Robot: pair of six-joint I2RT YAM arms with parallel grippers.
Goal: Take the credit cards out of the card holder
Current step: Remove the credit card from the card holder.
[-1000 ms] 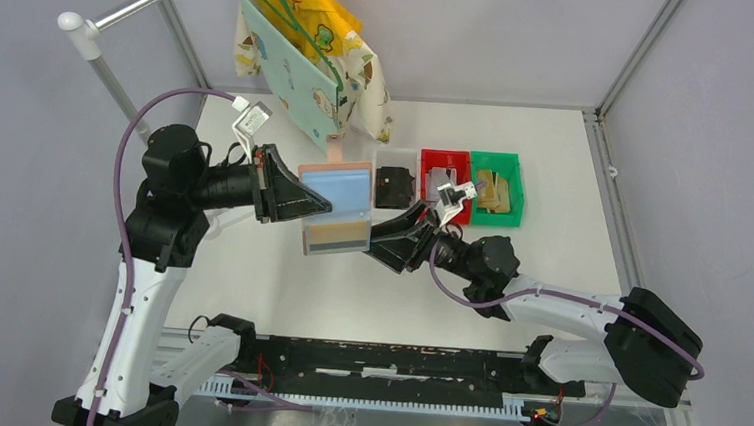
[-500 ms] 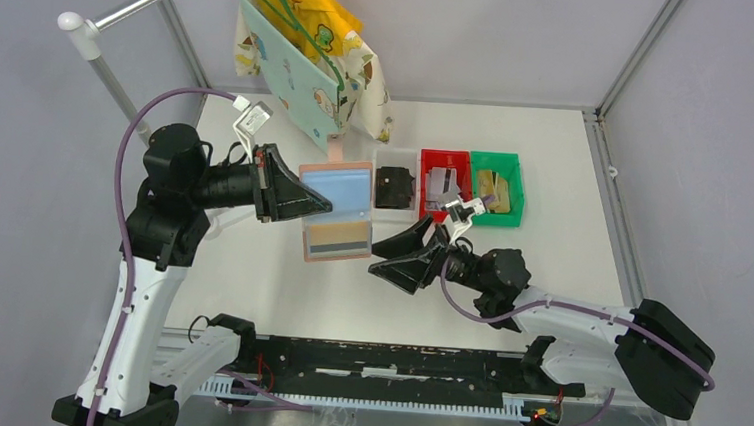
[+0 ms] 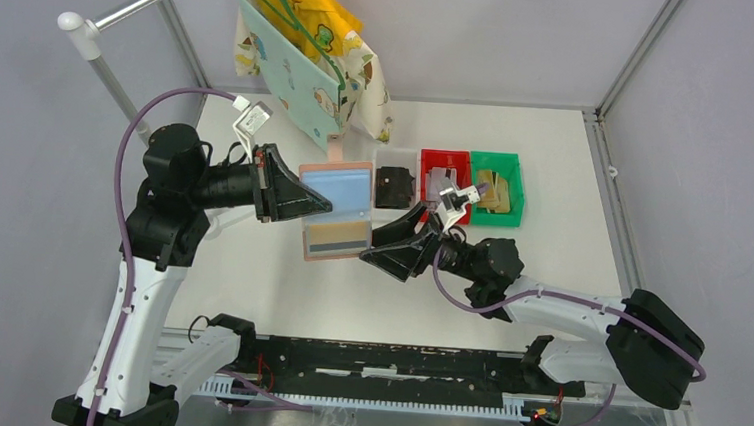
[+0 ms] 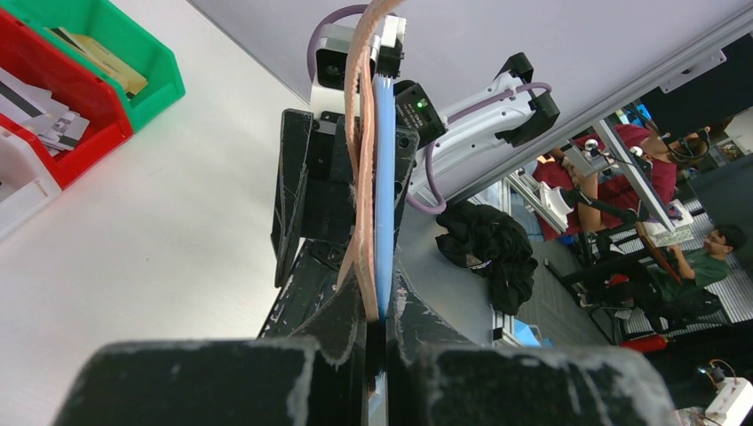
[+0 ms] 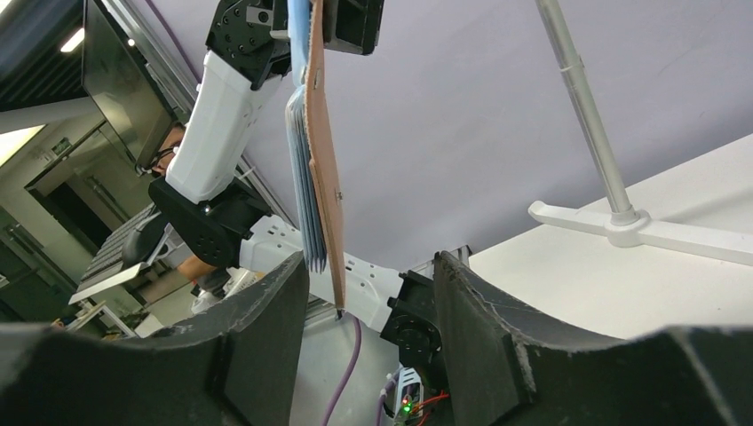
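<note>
My left gripper (image 3: 306, 201) is shut on the left edge of the open salmon-pink card holder (image 3: 336, 185) and holds it above the table, light blue pockets up. A gold-tan credit card (image 3: 339, 235) with a dark stripe shows in its lower pocket. My right gripper (image 3: 374, 249) is open and empty, its tips just off the holder's lower right corner. In the left wrist view the holder (image 4: 360, 177) is edge-on between my shut fingers (image 4: 342, 324). In the right wrist view its edge (image 5: 323, 169) hangs between my open fingers (image 5: 257, 337), nearer the left one.
A clear bin (image 3: 395, 187) with a black item, a red bin (image 3: 445, 183) with grey cards and a green bin (image 3: 496, 188) with gold cards stand in a row behind the right gripper. Printed fabric items (image 3: 309, 58) hang from a rail at the back left.
My right gripper pulled back from the card holder toward the near right, then moved back up to its lower right corner. The left gripper and the holder stayed still.
</note>
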